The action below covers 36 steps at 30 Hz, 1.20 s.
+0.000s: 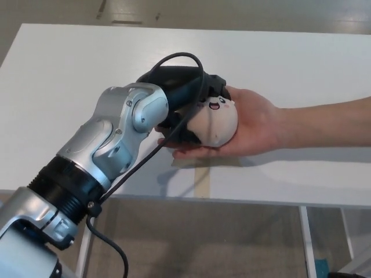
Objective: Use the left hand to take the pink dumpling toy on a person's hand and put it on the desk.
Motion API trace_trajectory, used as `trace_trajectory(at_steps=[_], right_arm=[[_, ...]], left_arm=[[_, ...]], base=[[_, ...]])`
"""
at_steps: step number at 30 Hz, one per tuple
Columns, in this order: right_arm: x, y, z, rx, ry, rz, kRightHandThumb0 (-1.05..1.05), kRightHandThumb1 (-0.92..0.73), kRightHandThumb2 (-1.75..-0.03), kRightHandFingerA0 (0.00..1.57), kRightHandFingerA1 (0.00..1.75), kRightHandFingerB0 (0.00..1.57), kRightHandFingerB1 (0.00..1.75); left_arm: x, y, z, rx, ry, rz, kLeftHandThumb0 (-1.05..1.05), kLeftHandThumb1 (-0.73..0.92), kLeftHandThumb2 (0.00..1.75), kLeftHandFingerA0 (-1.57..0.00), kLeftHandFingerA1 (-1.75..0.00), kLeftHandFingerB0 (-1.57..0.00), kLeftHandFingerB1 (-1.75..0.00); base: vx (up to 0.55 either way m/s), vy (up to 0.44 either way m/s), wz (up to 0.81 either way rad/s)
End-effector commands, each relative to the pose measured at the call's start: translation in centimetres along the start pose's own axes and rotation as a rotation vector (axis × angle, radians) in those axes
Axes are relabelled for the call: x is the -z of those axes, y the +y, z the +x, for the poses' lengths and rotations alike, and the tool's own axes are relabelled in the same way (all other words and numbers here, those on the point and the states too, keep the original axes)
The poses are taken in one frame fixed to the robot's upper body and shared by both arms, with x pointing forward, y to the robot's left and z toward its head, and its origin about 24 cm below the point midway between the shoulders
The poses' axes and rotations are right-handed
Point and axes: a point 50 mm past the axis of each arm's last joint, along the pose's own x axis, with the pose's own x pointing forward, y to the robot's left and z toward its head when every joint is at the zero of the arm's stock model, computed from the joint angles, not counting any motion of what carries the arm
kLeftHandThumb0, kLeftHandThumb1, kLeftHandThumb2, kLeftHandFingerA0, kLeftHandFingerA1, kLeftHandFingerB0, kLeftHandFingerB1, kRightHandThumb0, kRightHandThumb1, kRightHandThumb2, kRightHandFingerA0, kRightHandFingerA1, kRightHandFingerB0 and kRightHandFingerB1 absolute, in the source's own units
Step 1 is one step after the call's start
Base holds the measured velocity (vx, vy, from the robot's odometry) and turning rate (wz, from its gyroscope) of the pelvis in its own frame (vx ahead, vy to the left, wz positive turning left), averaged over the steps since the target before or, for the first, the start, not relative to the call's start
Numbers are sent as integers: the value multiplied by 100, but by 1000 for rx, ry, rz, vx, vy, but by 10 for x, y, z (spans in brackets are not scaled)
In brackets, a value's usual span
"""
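Across the frame from 9 to 3 o'clock: white desk (301, 63), the largest item, bare apart from a strip of tape (201, 178) near its front edge at 6 o'clock. Left arm (110, 156) enters from 8 o'clock, silver shell, black cable looping over the wrist. Person's forearm comes in from 3 o'clock, person's hand (252, 124) palm up, held above the desk near centre. Pink dumpling toy (215, 120) rests in that palm, smiling face turned up toward 12 o'clock. Left hand (184, 103) sits at the toy's 9 o'clock side, black fingers (177, 128) wrapped onto its top and near flank; contact is evident, but whether the grip is fully closed cannot be confirmed, since the far fingertips are hidden behind the toy. Right hand not in view.

Progress, judged: reach done, grasp under way or just made. Toy remains supported by the palm, so the take is not complete. Left to do: lift clear of the palm, carry to bare desk, set down, release.
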Motion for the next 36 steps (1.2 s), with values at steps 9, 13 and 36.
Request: trace_trajectory(at_steps=[9, 13, 36], right_arm=[[2, -2, 0, 0, 25, -3, -19, -67, -59, 63, 46, 52, 42], [4, -1, 0, -2, 28, -7, -19, -67, -59, 62, 46, 52, 42], [3, 1, 0, -29, 31, -2, -19, -67, -59, 59, 45, 50, 41]], left_arm=[[2, 2, -2, -58, -23, 19, -21, 80, 64, -68, -159, -87, -58], [2, 3, -3, -60, -26, 17, -22, 79, 63, -66, -160, -87, -72], [4, 8, -4, -59, -27, 15, -22, 77, 63, -68, -159, -87, -71]], base=[[0, 0, 0], [0, 0, 0], [0, 0, 0]])
